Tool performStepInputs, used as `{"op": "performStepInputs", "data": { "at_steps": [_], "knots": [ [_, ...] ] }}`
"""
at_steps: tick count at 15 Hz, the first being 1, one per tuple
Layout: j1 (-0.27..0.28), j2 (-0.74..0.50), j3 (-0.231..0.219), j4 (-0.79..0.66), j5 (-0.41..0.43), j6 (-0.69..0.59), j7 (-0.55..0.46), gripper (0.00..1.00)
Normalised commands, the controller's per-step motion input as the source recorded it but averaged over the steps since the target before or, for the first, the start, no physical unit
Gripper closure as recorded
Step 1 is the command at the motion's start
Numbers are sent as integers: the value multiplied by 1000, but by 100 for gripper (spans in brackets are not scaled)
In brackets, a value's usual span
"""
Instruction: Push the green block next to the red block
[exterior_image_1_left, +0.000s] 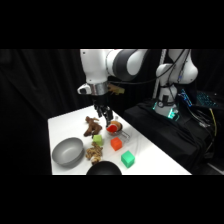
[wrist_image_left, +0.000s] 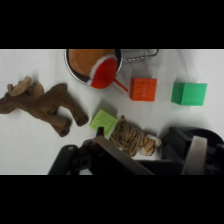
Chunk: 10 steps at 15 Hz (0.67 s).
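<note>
The green block (exterior_image_1_left: 127, 159) (wrist_image_left: 189, 93) is an emerald cube resting on the white table near its front edge. The red block (exterior_image_1_left: 116, 144) (wrist_image_left: 143, 89), an orange-red cube, sits a short gap away from it, farther back. They do not touch. My gripper (exterior_image_1_left: 103, 113) (wrist_image_left: 150, 147) hangs open above the table, to the left of both blocks, over the spot by the tiger plush, with nothing between its fingers.
A lime block (exterior_image_1_left: 97, 139) (wrist_image_left: 103, 120) lies beside a tiger plush (exterior_image_1_left: 93, 153) (wrist_image_left: 132, 138). A brown plush animal (exterior_image_1_left: 92, 126) (wrist_image_left: 42, 102), a metal pan with a round red item (exterior_image_1_left: 114, 128) (wrist_image_left: 95, 62), a grey bowl (exterior_image_1_left: 68, 151) and a black bowl (exterior_image_1_left: 104, 170) crowd the table.
</note>
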Motion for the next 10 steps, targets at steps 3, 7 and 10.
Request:
{"op": "performStepInputs", "data": {
  "at_steps": [3, 7, 10],
  "knots": [
    [-4, -30, 37, -14, 62, -19, -15, 0],
    [114, -101, 96, -121, 23, 107, 188, 0],
    [181, -91, 121, -130, -8, 159, 292, 0]
  ]
}}
